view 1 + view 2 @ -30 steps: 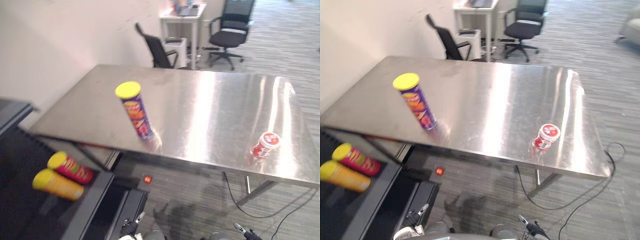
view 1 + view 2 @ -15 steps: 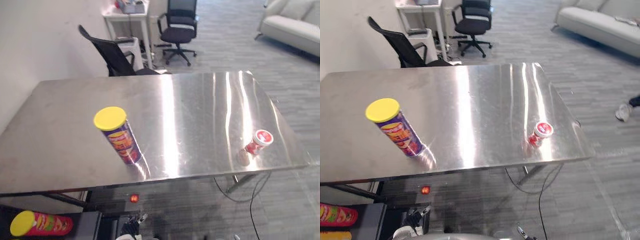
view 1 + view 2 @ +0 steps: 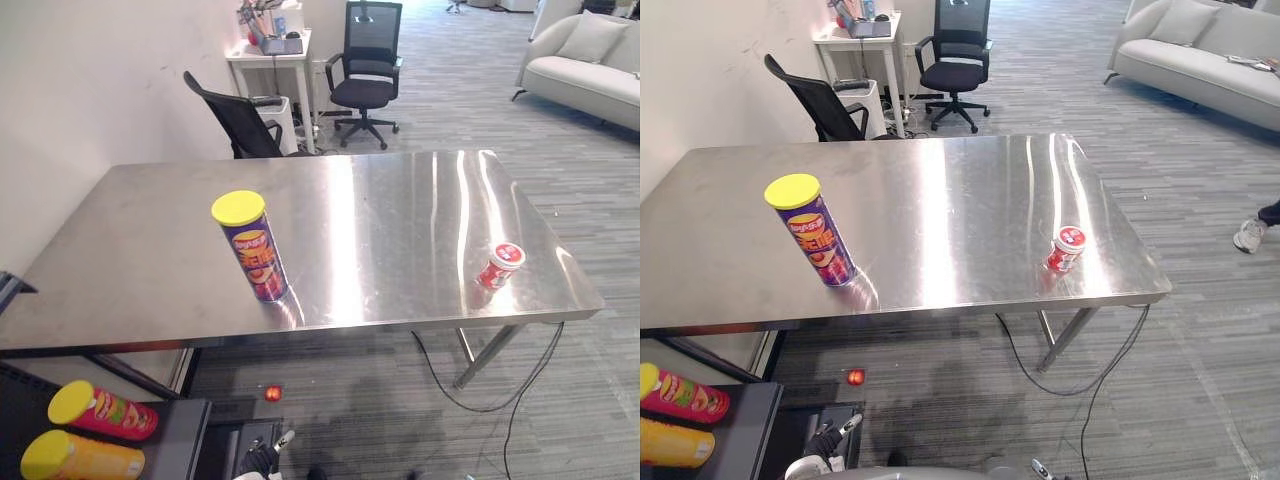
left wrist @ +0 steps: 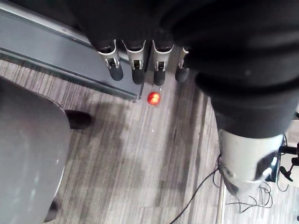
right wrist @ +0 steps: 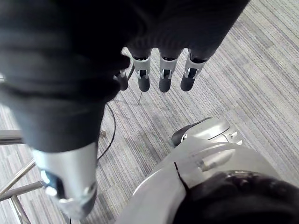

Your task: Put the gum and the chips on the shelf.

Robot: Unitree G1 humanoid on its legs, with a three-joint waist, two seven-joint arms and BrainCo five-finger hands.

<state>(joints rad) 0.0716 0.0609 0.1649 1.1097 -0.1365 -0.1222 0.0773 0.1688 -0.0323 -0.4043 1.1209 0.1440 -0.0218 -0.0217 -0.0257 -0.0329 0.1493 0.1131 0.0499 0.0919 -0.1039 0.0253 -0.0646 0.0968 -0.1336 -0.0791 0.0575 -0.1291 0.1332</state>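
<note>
- Shelf (image 3: 175, 445) at lower left carries a red can (image 3: 105, 410) and a yellow can (image 3: 80, 460), both lying down; the head camera has swung since the earlier frame.
- Left hand (image 4: 138, 70) hangs over the floor, fingers straight, holding nothing.
- Chips (image 3: 255, 250) stand upright on the desk (image 3: 380, 220), left of centre, unmoved.
- Gum (image 3: 499, 266) sits near the desk's right front corner, unmoved.
- Right hand (image 5: 163, 74) hangs with fingers straight, empty.

1. The chips can (image 3: 256, 250) on the table (image 3: 400, 210) carried a label too small to read.
2. The gum tub (image 3: 499, 266) near the table's right edge bore unreadable print.
3. The red can (image 3: 103, 410) below the table's left corner had an illegible label.
</note>
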